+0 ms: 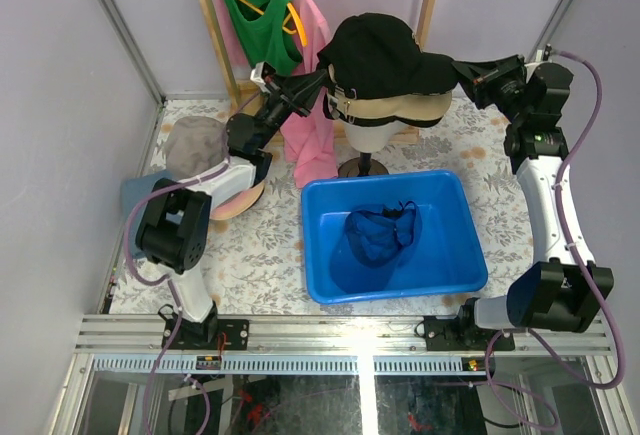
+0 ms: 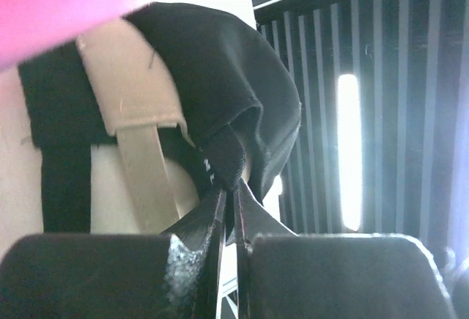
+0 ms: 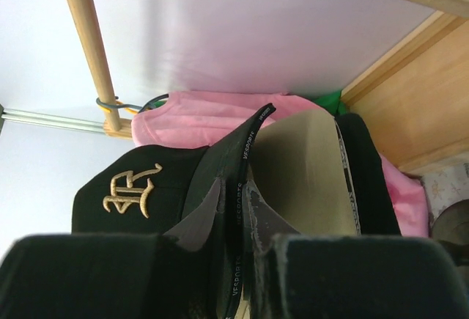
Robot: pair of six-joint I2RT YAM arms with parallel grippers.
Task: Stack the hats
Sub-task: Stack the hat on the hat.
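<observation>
At black cap [image 1: 378,53], left gripper [image 2: 229,200], right gripper [image 3: 236,196], raised, clamped

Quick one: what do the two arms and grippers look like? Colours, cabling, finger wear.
Both alike: the left arm and right arm have black joint housings, white links and a lilac cable looping outside. The left gripper and right gripper are black; the left one's fingers have scuffed grey pads.

1. Top of stack: black baseball cap [image 1: 385,55], gold-stitched logo [image 3: 132,191].
2. Beneath: khaki cap [image 1: 400,108].
3. Bright blue tub [image 1: 400,290]; inside, navy cap [image 1: 378,235].
4. Left side: grey-taupe bucket hat [image 1: 192,145].
5. Hanging: green shirt [image 1: 268,25], pink shirt [image 1: 312,145].
6. Grey floral print on white tablecloth [image 1: 255,255].
7. Plain cream mannequin head [image 1: 368,135].
</observation>
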